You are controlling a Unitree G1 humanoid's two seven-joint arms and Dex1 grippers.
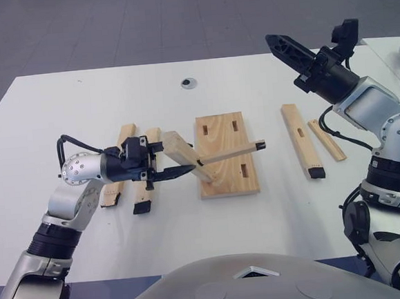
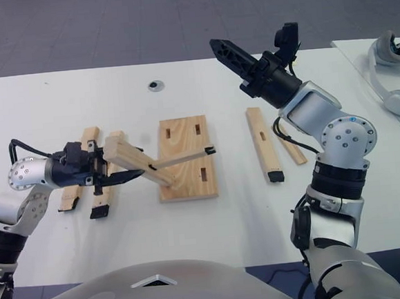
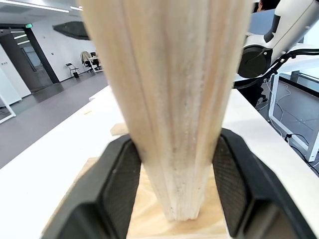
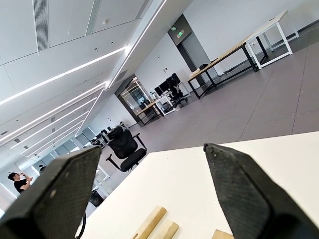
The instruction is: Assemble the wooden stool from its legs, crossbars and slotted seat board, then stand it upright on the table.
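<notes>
Seat board lies flat on the tabletop; at its 9 o'clock edge the left pincer clamps a leg with crossbar. Right pincer, at 1 o'clock, hangs raised, fingers apart

A round grey grommet is set into the white tabletop at its far middle. Beyond the far edge lies a grey tiled floor. To the right, apart from the tabletop, stands a second white table with a white headset lying on it.

The room behind is an open office. It has long light strips on the ceiling and a black office chair. There are desks with monitors, a wood-topped table on black legs and a dark doorway. Another dark doorway shows in the left wrist view, as does a desk with hanging cables.
</notes>
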